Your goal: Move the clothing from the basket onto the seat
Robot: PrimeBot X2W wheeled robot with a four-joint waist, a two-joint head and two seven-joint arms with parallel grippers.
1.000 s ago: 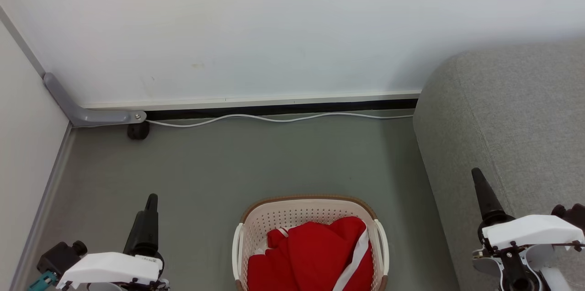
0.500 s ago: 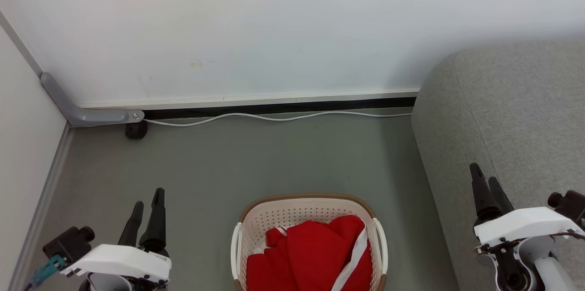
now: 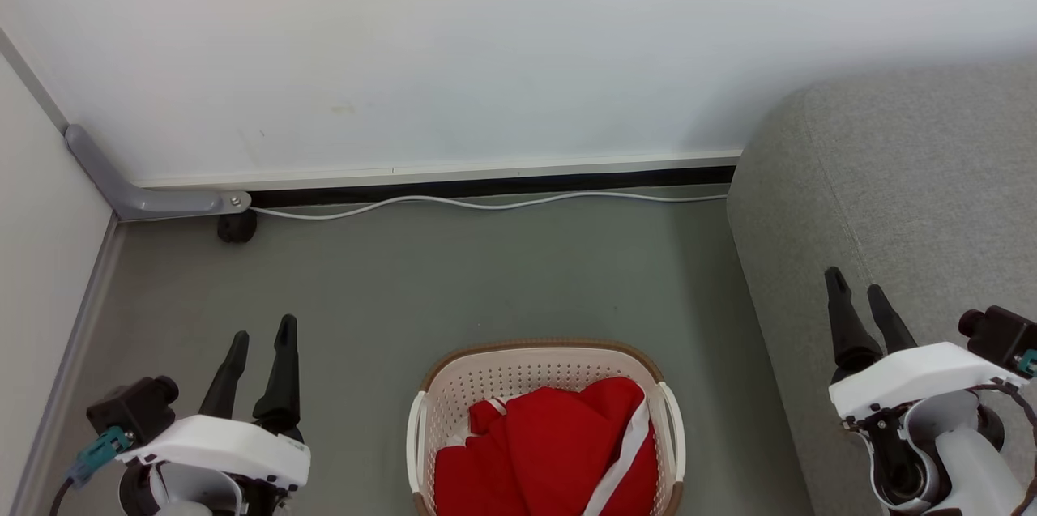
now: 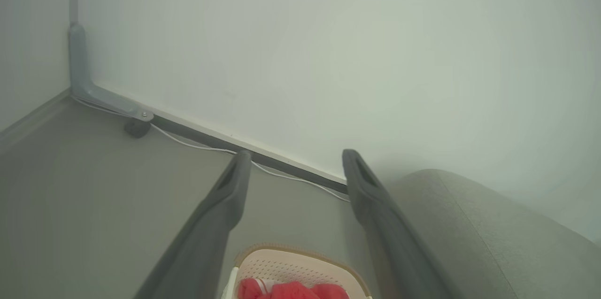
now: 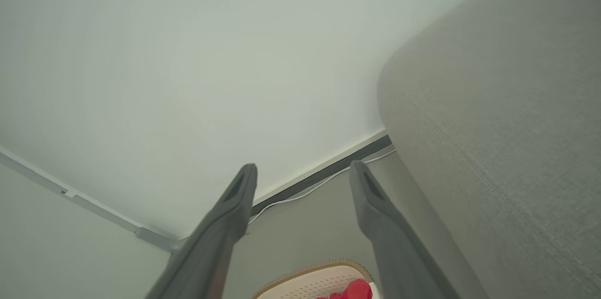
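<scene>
A cream-white basket [image 3: 518, 366] with a brown rim stands on the floor at the bottom centre, holding red clothing [image 3: 559, 451] with a white stripe. The grey seat [image 3: 899, 200] rises at the right. My left gripper [image 3: 262, 338] hangs open above the floor, left of the basket, with nothing between its fingers. My right gripper [image 3: 856, 287] is open and empty in front of the seat's side. The left wrist view shows the basket [image 4: 300, 264], clothing [image 4: 291, 290] and seat [image 4: 483, 233] beyond my left gripper [image 4: 296, 156]. In the right wrist view, my right gripper [image 5: 303, 167] points toward the wall, basket [image 5: 312, 278] below.
A white wall closes the far side, with a white cable [image 3: 486, 204] lying along its base. A grey bracket [image 3: 138, 192] and a dark foot [image 3: 235, 228] sit in the left corner. Grey-green floor [image 3: 486, 281] stretches between wall and basket.
Both grippers have turned at the wrist and risen a little in the head view, so that two spread fingers show on each instead of one. The picture has shifted slightly.
</scene>
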